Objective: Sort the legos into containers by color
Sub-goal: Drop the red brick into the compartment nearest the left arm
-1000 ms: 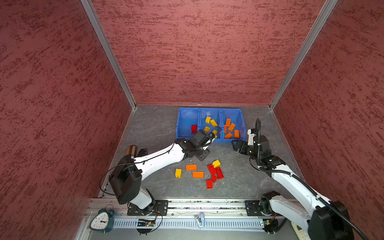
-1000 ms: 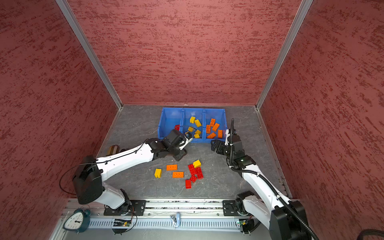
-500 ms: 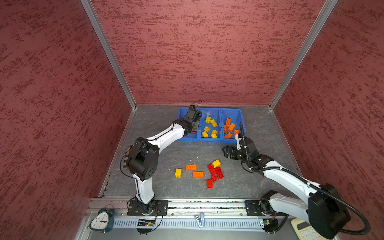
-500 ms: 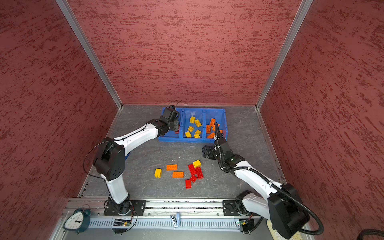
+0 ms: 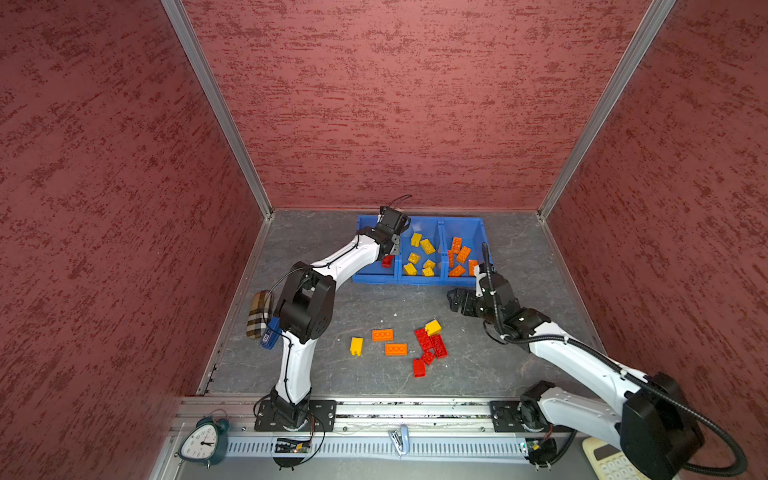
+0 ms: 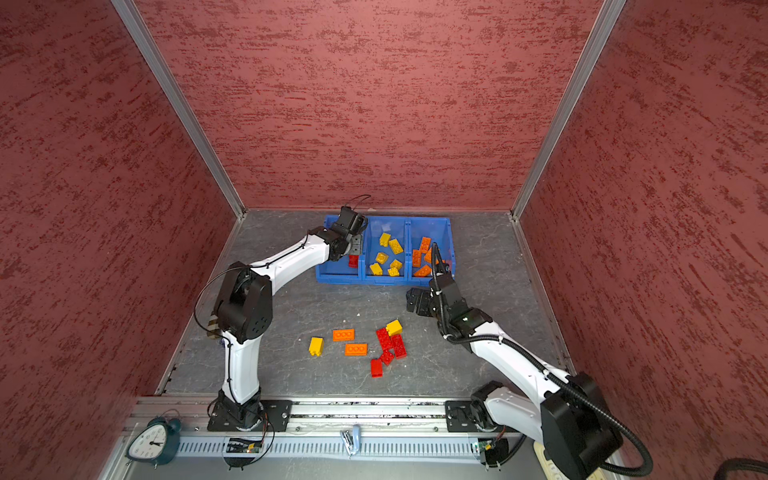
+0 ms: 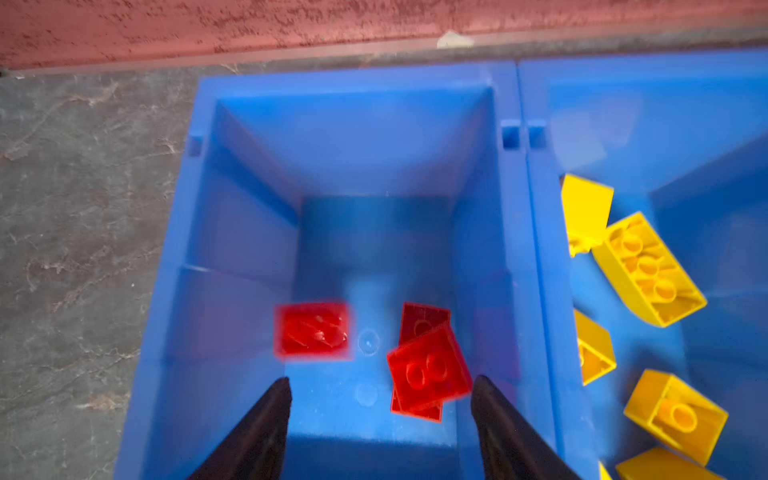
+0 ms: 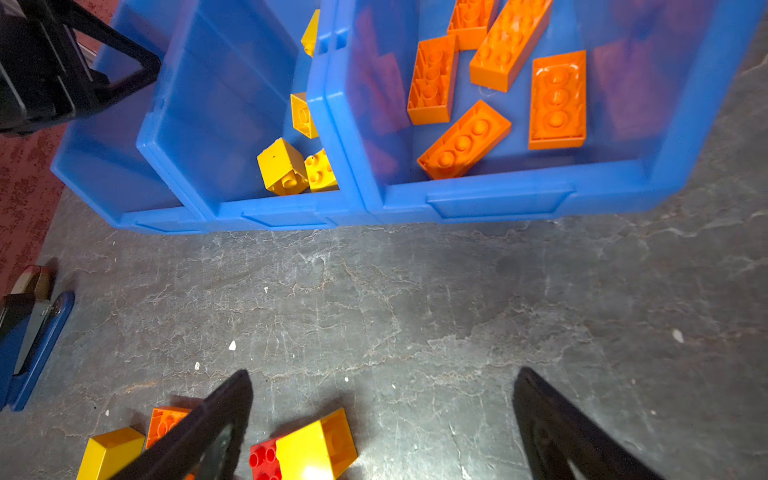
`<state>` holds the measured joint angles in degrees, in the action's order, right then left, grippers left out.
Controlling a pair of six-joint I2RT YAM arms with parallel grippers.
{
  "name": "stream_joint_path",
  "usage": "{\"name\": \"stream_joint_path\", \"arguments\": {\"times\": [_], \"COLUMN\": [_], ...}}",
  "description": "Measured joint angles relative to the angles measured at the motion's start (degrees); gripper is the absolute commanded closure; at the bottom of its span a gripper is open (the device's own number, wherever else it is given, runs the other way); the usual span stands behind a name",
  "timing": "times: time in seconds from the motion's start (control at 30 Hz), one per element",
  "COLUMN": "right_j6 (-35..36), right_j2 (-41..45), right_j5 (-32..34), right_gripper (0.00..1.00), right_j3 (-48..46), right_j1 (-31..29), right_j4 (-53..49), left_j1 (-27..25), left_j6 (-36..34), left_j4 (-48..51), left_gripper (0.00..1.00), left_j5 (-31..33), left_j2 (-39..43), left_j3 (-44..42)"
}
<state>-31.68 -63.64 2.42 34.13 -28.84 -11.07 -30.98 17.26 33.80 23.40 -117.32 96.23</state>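
**Top views.** We see three joined bright blue plastic bins (image 5: pixel 419 279) (image 6: pixel 382 279) at the back of the grey table (image 5: pixel 332 382). They hold studded plastic bricks sorted into red, yellow and orange. Loose bricks (image 5: pixel 428 345) lie mid-table. The left gripper (image 5: pixel 394 246) hangs over the left-hand bin, and the right gripper (image 5: pixel 456 300) hovers in front of the bins.

**Left wrist view.** We find the left gripper (image 7: pixel 380 384) parted and empty. Below it in the bin are a blurred red square brick (image 7: pixel 313 330) and two stacked red bricks (image 7: pixel 428 368).

**Right wrist view.** The right gripper (image 8: pixel 384 376) is spread wide and empty, near a yellow square brick (image 8: pixel 320 442).
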Motion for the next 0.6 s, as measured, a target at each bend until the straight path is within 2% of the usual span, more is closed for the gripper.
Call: {"name": "stream_joint_path", "arguments": {"times": [0.2, 0.33, 0.47, 0.6], "right_j6": [0.2, 0.2, 0.1, -0.1], "right_j2": [0.0, 0.0, 0.0, 0.4], "right_j5": [0.0, 0.1, 0.2, 0.5], "right_gripper": [0.01, 0.01, 0.01, 0.01], "right_j3": [0.0, 0.0, -0.1, -0.8], "right_j1": [0.0, 0.0, 0.0, 0.0], "right_j4": [0.0, 0.0, 0.0, 0.0], "left_j1": [0.3, -0.6, -3.7, -9.5], "left_j6": [0.6, 1.4, 1.7, -0.1], "left_j4": [1.4, 2.0, 2.2, 1.2], "left_gripper": [0.32, 0.28, 0.21, 0.20], "left_j5": [-4.1, -5.4, -4.7, -3.3], "left_j2": [2.2, 5.9, 13.9, 22.0], "left_j3": [-5.6, -9.3, -14.3, -19.8]}}
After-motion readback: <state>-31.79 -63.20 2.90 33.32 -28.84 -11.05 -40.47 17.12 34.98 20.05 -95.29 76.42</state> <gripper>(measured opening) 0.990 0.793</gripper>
